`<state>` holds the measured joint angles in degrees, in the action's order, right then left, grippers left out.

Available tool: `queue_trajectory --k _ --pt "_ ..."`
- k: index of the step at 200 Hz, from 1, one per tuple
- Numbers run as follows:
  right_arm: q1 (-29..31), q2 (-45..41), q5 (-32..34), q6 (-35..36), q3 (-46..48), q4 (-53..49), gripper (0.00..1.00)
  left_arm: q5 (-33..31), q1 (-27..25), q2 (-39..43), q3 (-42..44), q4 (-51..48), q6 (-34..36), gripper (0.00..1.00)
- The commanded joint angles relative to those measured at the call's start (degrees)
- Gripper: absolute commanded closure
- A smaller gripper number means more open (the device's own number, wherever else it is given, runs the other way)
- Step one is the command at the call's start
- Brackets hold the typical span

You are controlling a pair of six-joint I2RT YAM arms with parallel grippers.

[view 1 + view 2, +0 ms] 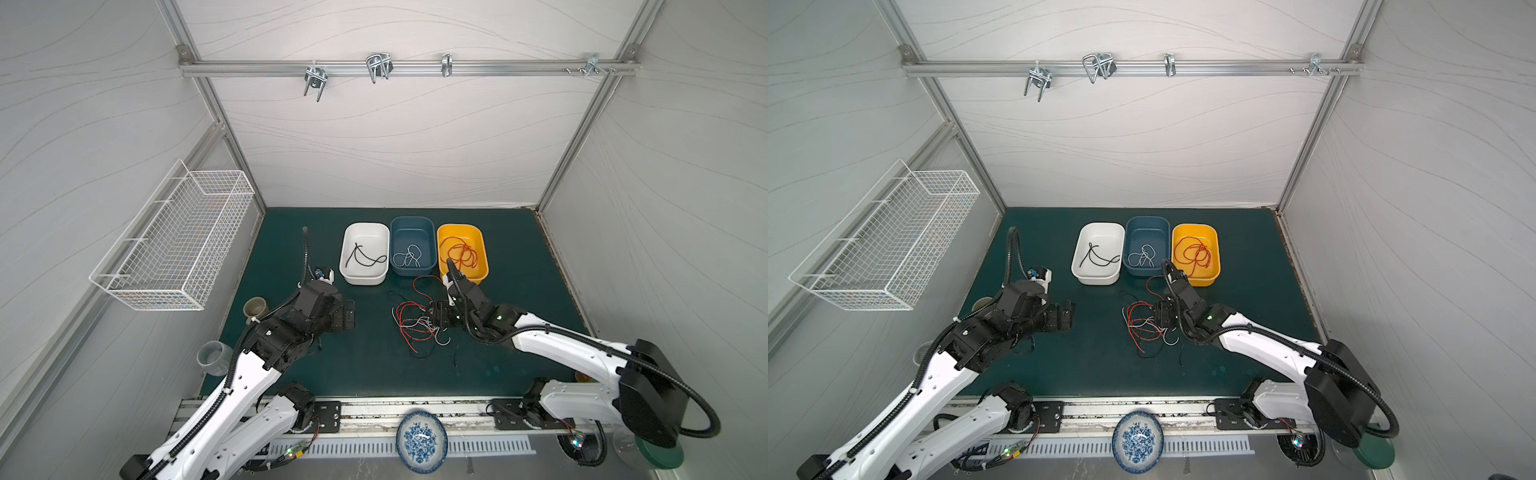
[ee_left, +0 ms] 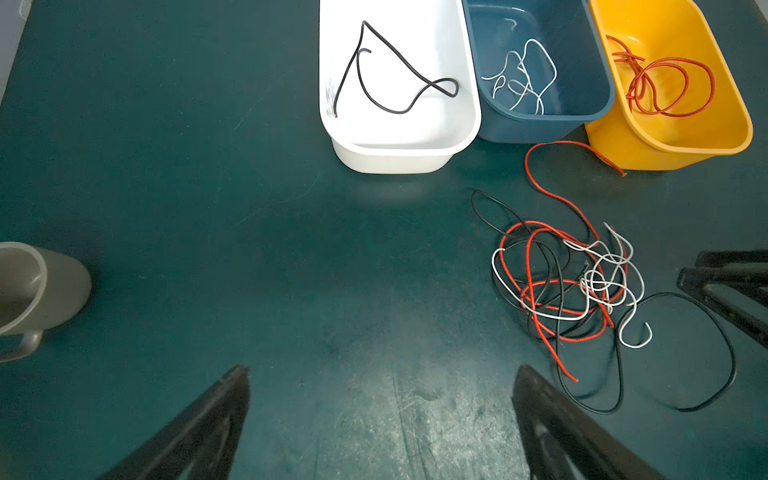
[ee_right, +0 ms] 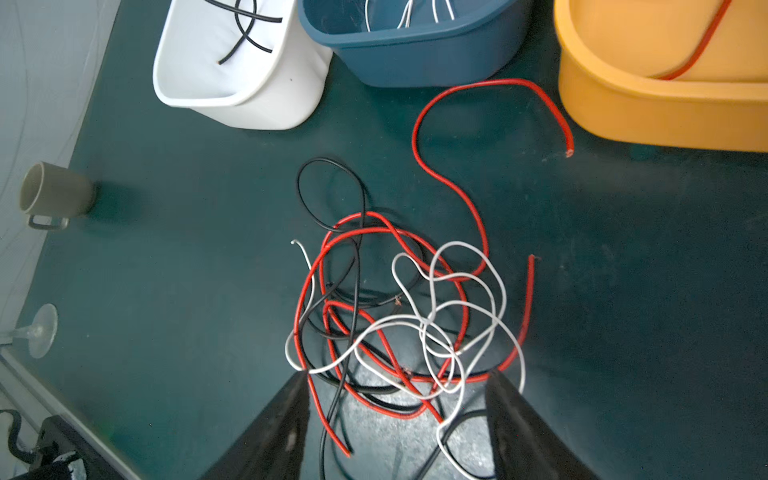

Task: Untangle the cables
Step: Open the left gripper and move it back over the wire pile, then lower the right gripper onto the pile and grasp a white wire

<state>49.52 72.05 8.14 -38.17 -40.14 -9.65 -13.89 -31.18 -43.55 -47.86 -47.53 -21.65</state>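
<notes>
A tangle of red, white and black cables [image 1: 415, 326] [image 1: 1144, 328] [image 2: 569, 282] [image 3: 395, 316] lies on the green mat in front of three trays. My right gripper [image 1: 434, 320] [image 1: 1160, 318] [image 3: 399, 376] hangs low over the tangle's right side. Its jaws are open and are above the strands, with none between them. My left gripper [image 1: 349, 316] [image 1: 1069, 316] [image 2: 380, 370] is wide open over bare mat, left of the tangle. A black cable [image 1: 365, 257] lies in the white tray [image 1: 365, 226]. White cables [image 1: 409, 257] are in the blue tray [image 1: 412, 219], red cables [image 1: 459, 253] in the yellow tray [image 1: 459, 227].
A grey mug [image 1: 254, 308] [image 3: 54, 193] and a clear glass [image 1: 214, 357] stand at the mat's left edge. On the left wall hangs a wire basket [image 1: 174, 245]. A blue patterned plate [image 1: 421, 440] sits on the front rail, between the arm bases.
</notes>
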Motion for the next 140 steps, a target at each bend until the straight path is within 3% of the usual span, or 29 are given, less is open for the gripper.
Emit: queue_trajectory --k 1,45,140 --pt "-0.1 3.3 -0.6 -0.3 -1.9 2.3 0.41 -0.1 -0.1 0.6 0.0 2.1 -0.2 0.0" --pt "-0.5 7.2 -0.8 0.0 -2.6 3.6 0.54 0.4 -0.2 0.7 0.0 2.2 -0.1 0.0" --pt "-2.8 12.9 -3.5 2.5 -3.6 4.7 0.72 1.8 -0.2 0.2 0.1 2.7 0.2 0.0"
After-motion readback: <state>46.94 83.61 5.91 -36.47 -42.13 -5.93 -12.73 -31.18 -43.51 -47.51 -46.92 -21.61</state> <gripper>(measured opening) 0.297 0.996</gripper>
